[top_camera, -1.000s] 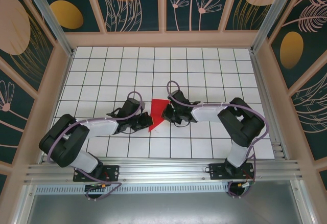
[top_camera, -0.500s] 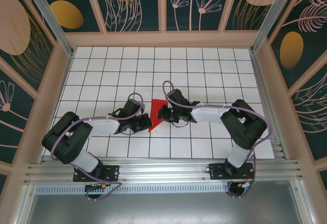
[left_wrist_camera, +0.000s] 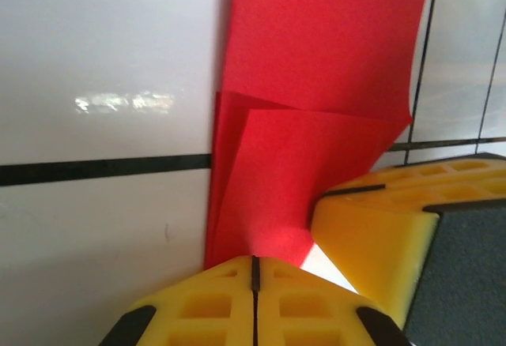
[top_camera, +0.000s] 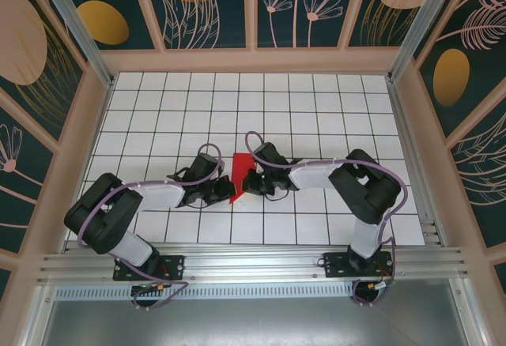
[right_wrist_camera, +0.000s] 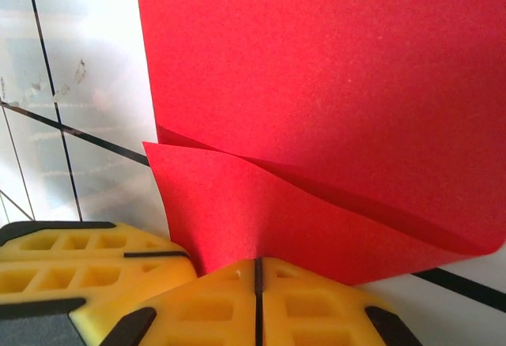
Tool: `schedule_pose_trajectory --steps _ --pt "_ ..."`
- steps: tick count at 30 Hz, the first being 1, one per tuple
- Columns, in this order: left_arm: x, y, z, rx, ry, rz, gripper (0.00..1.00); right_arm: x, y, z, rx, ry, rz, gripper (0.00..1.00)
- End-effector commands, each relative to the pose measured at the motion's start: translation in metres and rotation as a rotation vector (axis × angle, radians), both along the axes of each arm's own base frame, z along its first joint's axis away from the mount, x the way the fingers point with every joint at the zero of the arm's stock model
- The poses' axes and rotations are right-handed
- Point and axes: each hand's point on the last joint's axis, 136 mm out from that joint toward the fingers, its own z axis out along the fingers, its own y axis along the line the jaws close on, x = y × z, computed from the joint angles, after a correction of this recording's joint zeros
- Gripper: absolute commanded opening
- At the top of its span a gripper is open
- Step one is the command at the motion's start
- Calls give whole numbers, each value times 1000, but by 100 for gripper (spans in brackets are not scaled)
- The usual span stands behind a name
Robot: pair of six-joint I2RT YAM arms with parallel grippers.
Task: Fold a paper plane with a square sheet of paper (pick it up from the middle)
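The square sheet of paper (top_camera: 240,167) is bright red and folded over on itself, lying low on the tiles between my two grippers. In the left wrist view the sheet (left_wrist_camera: 316,62) runs down into the closed seam of my left gripper (left_wrist_camera: 254,261), which is shut on its lower edge. A yellow finger of the right gripper (left_wrist_camera: 371,220) sits close beside it. In the right wrist view a curved flap of the sheet (right_wrist_camera: 332,69) enters my right gripper (right_wrist_camera: 258,265), shut on it. From above, the left gripper (top_camera: 227,190) and right gripper (top_camera: 247,182) nearly touch.
The white grid-tiled table (top_camera: 316,117) stretches open behind and to both sides of the arms. Wooden-framed patterned walls (top_camera: 253,14) enclose it. An aluminium rail (top_camera: 253,263) runs along the near edge by the arm bases.
My right gripper has moved left towards the left one, carrying its side of the sheet. The red paper seen from above has narrowed from a wide triangle to a slim strip.
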Motion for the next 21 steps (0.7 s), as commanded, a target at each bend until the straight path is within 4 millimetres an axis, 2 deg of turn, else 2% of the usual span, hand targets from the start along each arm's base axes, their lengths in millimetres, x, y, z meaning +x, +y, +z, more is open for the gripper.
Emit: schedule_pose_trajectory --steps 1,6,13,21 --pt "-9 -9 12 -73 1 -33 9 -2 -5 -12 -46 18 9 9" --pt "-20 -2 -2 -49 38 -35 10 -2 -5 -13 -50 16 9 9" --pt "-31 24 -33 117 92 -16 9 1 -5 -14 -52 13 12 9" --pt "-36 39 -43 205 104 -10 8 20 -16 -10 -38 -43 17 9"
